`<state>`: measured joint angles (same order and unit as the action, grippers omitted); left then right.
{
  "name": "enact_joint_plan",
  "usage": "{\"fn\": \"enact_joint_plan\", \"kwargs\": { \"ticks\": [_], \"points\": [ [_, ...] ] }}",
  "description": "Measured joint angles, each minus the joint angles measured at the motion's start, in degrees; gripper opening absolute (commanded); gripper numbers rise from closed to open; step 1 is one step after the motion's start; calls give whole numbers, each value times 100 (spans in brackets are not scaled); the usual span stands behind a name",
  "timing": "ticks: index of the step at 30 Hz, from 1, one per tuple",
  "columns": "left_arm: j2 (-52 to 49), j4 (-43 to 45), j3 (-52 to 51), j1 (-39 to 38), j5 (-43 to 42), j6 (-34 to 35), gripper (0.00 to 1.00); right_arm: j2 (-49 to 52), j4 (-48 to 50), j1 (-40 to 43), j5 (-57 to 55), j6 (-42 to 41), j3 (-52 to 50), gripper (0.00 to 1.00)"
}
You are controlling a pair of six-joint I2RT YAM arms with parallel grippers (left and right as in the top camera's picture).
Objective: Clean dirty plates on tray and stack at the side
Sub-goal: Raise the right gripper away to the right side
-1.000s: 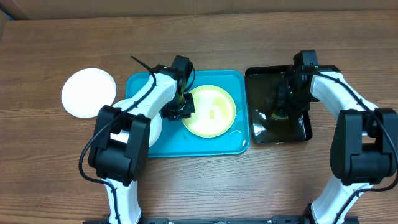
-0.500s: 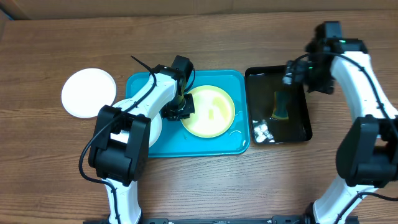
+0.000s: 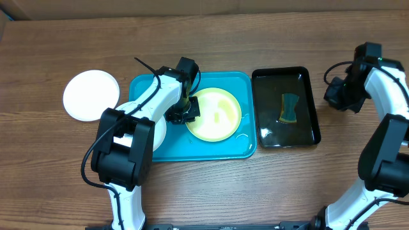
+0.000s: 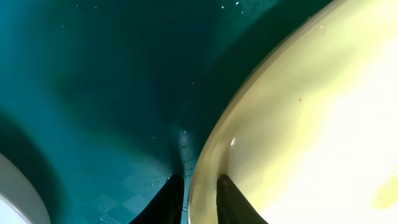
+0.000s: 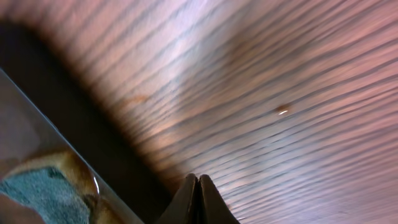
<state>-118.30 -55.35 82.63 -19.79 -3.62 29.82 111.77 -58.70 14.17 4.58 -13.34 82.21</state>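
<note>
The pale yellow-green plate [image 3: 217, 114] lies in the turquoise tray [image 3: 192, 78]. My left gripper [image 3: 185, 112] is shut on its left rim. In the left wrist view the gripper [image 4: 200, 200] has one finger on each side of the plate's rim [image 4: 298, 124], over the wet tray floor [image 4: 93, 93]. A white plate [image 3: 160, 133] lies at the tray's left end, mostly under my left arm. Another white plate [image 3: 91, 94] sits on the table left of the tray. My right gripper [image 3: 339, 96] is shut and empty, over bare wood right of the black tray; its fingers [image 5: 198, 199] are pressed together.
The black tray [image 3: 285, 75] holds water and a teal-and-yellow sponge [image 3: 289, 108]. Its rim [image 5: 62, 130] and the sponge [image 5: 43, 186] show at the left of the right wrist view. The wooden table [image 3: 255, 38] extends all around both trays.
My right arm has lifted off the sponge and swung right, out of the black tray, leaving the sponge there. The left arm and the plates have not moved.
</note>
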Motion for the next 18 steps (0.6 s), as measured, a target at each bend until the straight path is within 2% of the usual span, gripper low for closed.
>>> {"fn": "enact_joint_plan", "kwargs": {
  "ticks": [15,18],
  "points": [
    [0,11,0,0,0,0,21,0,-66,-326,354,7,-476,4],
    [0,26,0,0,0,2,21,0,-79,-330,345,4,-476,10]
  ]
}}
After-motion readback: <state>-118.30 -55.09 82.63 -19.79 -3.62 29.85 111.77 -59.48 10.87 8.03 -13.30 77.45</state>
